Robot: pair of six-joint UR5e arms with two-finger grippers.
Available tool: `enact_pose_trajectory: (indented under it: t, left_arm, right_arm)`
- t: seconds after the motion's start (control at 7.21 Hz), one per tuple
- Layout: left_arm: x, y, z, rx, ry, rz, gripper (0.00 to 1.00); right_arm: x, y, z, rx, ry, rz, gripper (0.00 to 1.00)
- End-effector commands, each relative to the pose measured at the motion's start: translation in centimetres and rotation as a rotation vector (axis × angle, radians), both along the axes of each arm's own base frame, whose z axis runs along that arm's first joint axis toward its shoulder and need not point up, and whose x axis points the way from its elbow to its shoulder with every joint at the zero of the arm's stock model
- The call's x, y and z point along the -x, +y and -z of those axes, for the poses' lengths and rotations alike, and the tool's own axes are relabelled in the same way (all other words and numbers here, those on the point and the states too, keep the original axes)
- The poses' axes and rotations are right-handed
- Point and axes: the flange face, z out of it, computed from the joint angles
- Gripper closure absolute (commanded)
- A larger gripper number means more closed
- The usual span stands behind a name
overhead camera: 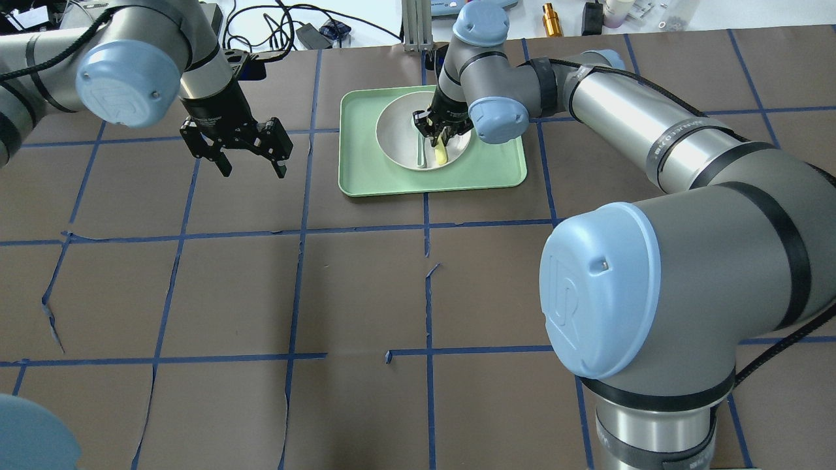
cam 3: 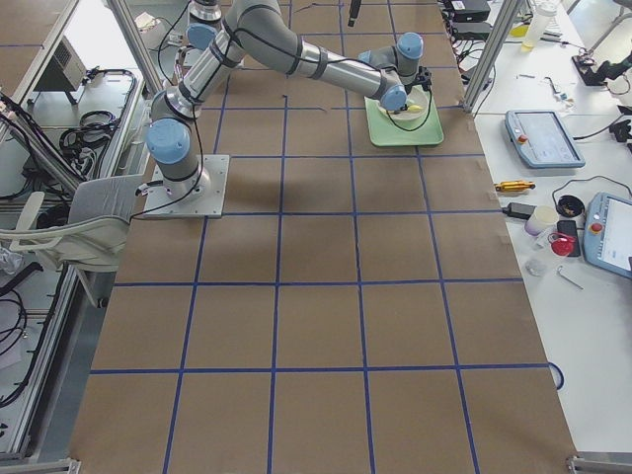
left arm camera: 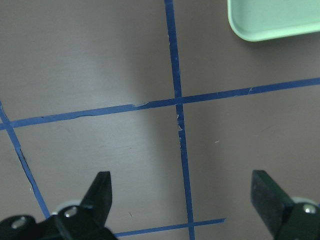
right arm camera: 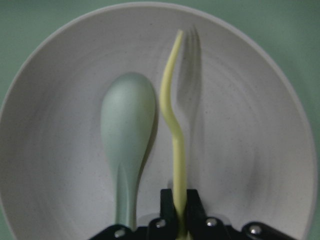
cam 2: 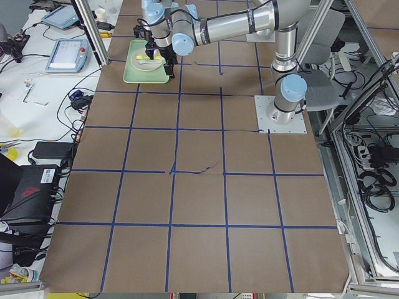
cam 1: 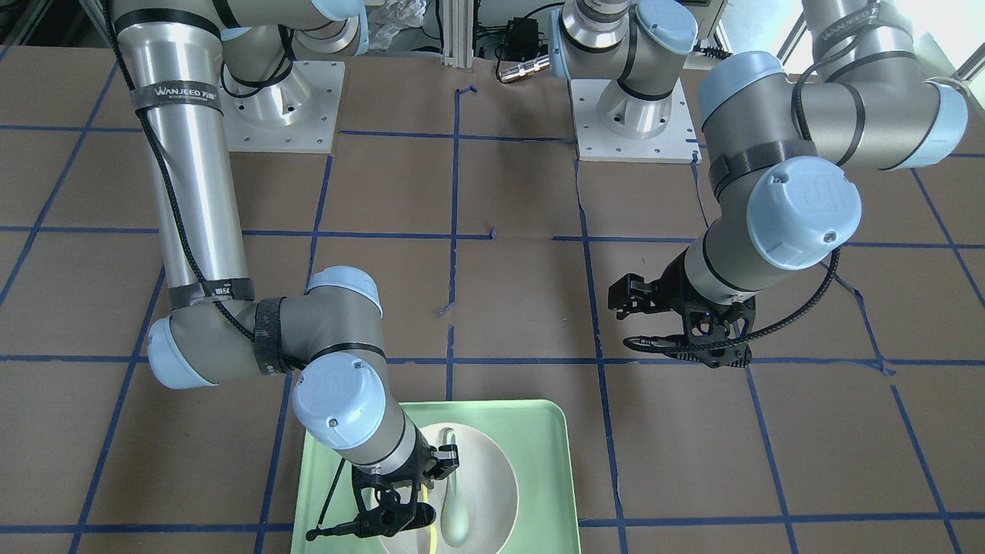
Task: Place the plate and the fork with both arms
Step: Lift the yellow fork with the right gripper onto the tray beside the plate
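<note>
Brown paper tabletop (overhead camera: 359, 294), blue tape grid (cam 1: 523, 359); mint tray (overhead camera: 379, 179) holds plate (overhead camera: 398, 130).

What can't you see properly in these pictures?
- Pale-yellow plastic fork: the right wrist view shows it edge-on; its handle end is hidden inside the right gripper.
- Grey-green spoon: handle end hidden behind that gripper, same view.
- Round off-white plate: overhead, the right arm covers part.
- Mint-green rectangular tray: the left wrist view's edge leaves only a corner.
</note>
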Motion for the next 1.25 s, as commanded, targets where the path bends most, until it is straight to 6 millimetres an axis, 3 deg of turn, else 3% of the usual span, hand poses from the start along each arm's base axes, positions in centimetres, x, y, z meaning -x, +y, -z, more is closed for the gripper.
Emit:
enact_pose_trajectory:
  t: [0.0,0.14,0.42,0.55,0.69,1.11]
  left_arm:
    - [-0.1,0.0,-0.1,0.003,0.0,-0.001,0.0]
    - [-0.1,0.1,-0.3,0.006,0.0,-0.001,0.0]
    - [-0.1,0.3,-1.0,0.015,-0.002,-0.001,0.0]
    - [-0.1,0.4,-1.1,0.014,-0.002,-0.001,0.0]
    - [0.0,0.4,-1.1,0.012,-0.001,-0.001,0.0]
    - [0.0,0.6,-1.1,0.008,0.002,-0.003,0.0]
  right_arm:
    - [0.0,0.1,-0.8,0.004,-0.004,0.02,1.0]
    - [0.1,0.1,-2.2,0.013,-0.01,0.049,1.0]
    - [0.9,0.5,-7.3,0.078,0.019,0.072,1.0]
    - [3.0,-0.1,-7.7,0.097,0.106,0.105,1.0]
    - [5.6,-0.5,-6.4,0.078,0.144,0.127,1.0]
    - [6.7,0.8,-2.8,0.008,0.237,0.128,0.96]
